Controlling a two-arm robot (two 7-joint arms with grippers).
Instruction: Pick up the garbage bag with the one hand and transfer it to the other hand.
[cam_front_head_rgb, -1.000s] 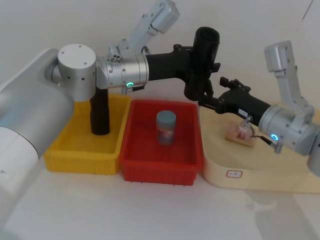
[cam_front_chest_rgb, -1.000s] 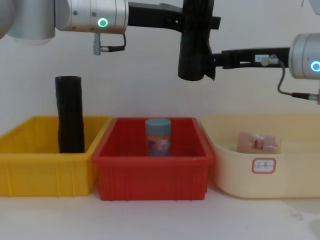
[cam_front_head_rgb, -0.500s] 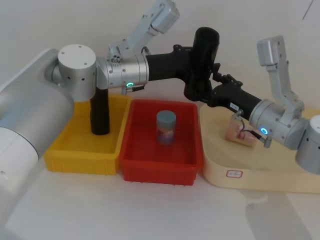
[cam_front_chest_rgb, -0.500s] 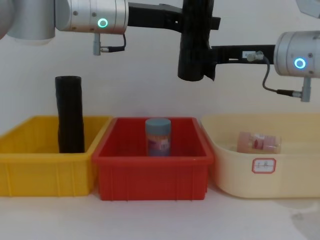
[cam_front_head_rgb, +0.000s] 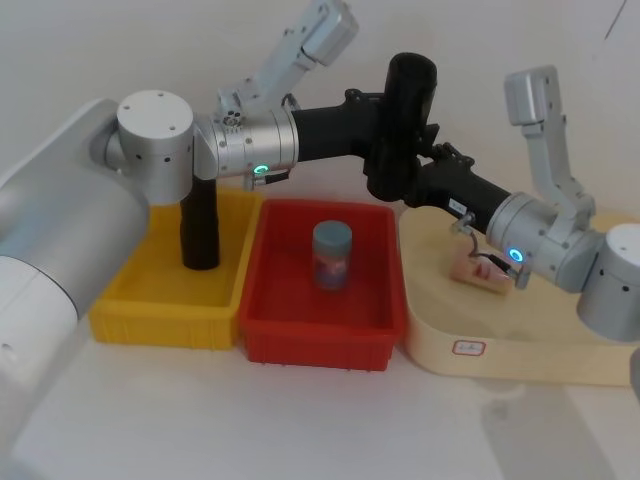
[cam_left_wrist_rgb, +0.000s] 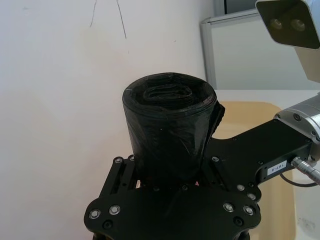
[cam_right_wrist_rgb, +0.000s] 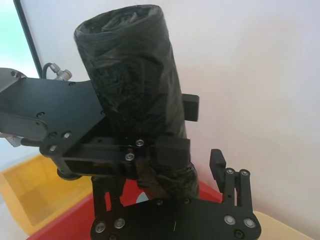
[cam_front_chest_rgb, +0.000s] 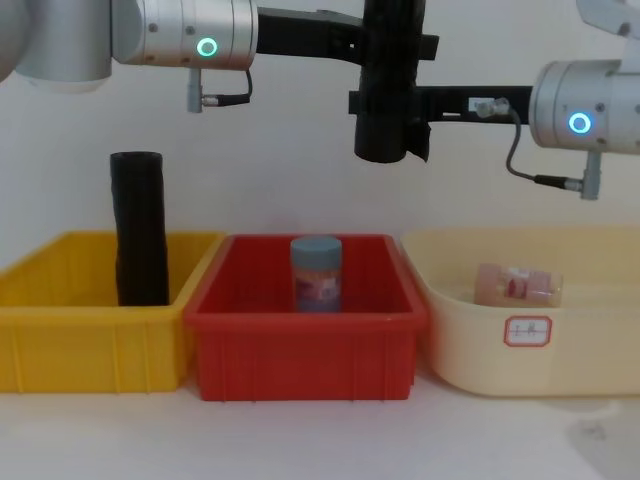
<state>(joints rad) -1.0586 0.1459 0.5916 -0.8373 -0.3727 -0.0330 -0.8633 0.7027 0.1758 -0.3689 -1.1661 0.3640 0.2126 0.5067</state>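
Claws meet high above the red bin (cam_front_chest_rgb: 305, 345): your left claw (cam_front_chest_rgb: 385, 45) reaches in level from 9 o'clock, clamped on the upper part of the upright bag (cam_front_chest_rgb: 388, 85). Your right claw (cam_front_chest_rgb: 385, 105) comes in from 3 o'clock, its fingers (cam_right_wrist_rgb: 235, 192) spread either side of the bag's lower end, not gripping. Below, a blue-lidded jar (cam_front_chest_rgb: 316, 274) stands in the red bin. At 9 o'clock, a second black roll (cam_front_chest_rgb: 140, 228) stands in the yellow bin (cam_front_chest_rgb: 95, 350). At 3 o'clock, a pink jar (cam_front_chest_rgb: 515, 285) lies in the cream tub (cam_front_chest_rgb: 560, 360).
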